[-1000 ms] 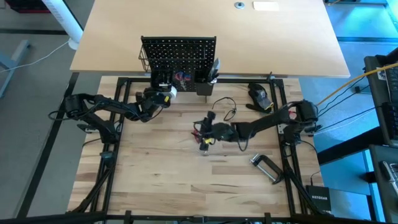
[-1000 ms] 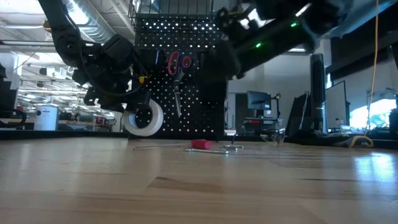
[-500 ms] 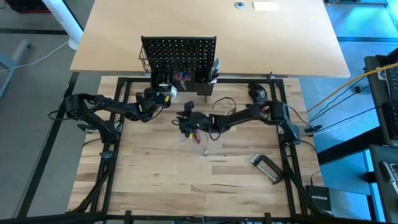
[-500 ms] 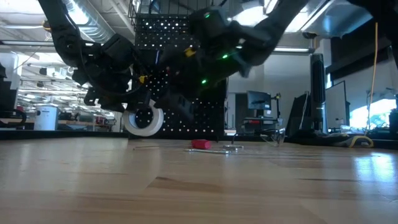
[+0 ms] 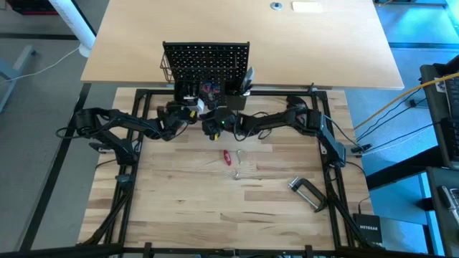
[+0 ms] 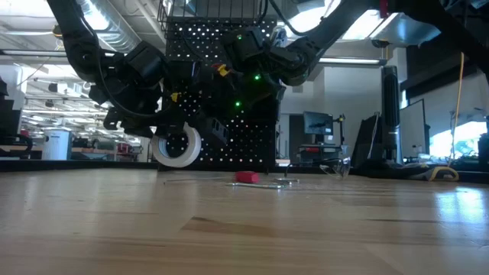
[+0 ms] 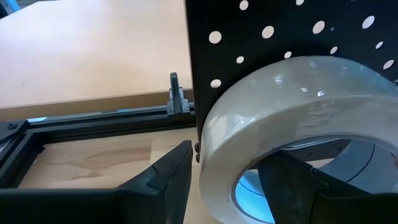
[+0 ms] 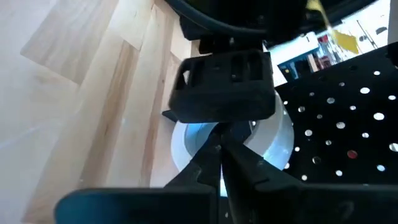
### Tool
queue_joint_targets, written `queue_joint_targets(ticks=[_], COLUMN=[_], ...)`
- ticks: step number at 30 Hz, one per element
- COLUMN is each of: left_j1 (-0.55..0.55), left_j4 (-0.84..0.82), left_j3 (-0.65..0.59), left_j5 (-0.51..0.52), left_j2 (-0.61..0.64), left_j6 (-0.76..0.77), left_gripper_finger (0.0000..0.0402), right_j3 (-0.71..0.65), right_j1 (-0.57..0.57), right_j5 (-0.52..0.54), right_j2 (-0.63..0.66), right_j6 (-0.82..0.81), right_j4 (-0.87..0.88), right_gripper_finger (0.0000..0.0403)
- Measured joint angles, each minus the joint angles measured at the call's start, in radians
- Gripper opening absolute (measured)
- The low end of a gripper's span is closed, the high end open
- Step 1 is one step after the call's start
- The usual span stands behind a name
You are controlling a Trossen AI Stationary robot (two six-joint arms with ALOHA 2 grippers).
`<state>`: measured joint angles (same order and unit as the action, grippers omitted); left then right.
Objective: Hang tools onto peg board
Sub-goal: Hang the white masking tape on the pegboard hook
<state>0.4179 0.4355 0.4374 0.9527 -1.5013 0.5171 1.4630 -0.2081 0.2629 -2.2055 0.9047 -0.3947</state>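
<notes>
No brand or label reads on the tools. The only writing is white lettering on a small black box (image 5: 368, 231) off the table's near right corner, too small to read surely.

The tape (image 6: 175, 145) is a white roll with a dark hollow core, glossy and slightly translucent. It stands on edge just in front of the peg board (image 5: 206, 66), its flat face turned toward the near side, so its axis runs near to far. The left gripper (image 5: 189, 111) holds it, fingers (image 7: 163, 182) apart and clamped on the roll's wall, one outside and one inside the core.

The board stands upright at the table's far edge, black with rows of holes, a wire basket (image 5: 167, 69) at its left end and square cups near its right end. Red-handled scissors (image 5: 210, 89) hang on it, only partly seen.

The right gripper (image 5: 211, 125) is beside the left one, just in front of the board, fingers (image 8: 214, 158) pressed together on nothing, pointing at the roll.

On the table lie a small red-handled tool (image 5: 226, 157) with thin metal bits (image 5: 245, 174) near it, and a silver clamp (image 5: 307, 193) nearer and to the right.
</notes>
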Motion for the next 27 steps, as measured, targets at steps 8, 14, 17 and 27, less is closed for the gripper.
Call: queue_joint_targets(ticks=[8, 14, 17, 27], left_j1=[0.0, 0.0, 0.0, 0.0], left_j4=[0.0, 0.0, 0.0, 0.0], left_j3=[0.0, 0.0, 0.0, 0.0], left_j5=[0.0, 0.0, 0.0, 0.0], left_j2=[0.0, 0.0, 0.0, 0.0], left_j6=[0.0, 0.0, 0.0, 0.005], left_gripper_finger=[0.0166, 0.0166, 0.0166, 0.0166], right_j3=[0.014, 0.014, 0.014, 0.073], right_j1=[-0.044, -0.043, -0.042, -0.072], right_j5=[-0.111, -0.117, -0.116, -0.099], right_j2=[-0.002, -0.042, -0.063, -0.071], right_j6=[0.123, 0.304, 0.34, 0.361], right_j4=[0.01, -0.002, -0.009, -0.011], right_gripper_finger=[0.0007, 0.0005, 0.0004, 0.0003])
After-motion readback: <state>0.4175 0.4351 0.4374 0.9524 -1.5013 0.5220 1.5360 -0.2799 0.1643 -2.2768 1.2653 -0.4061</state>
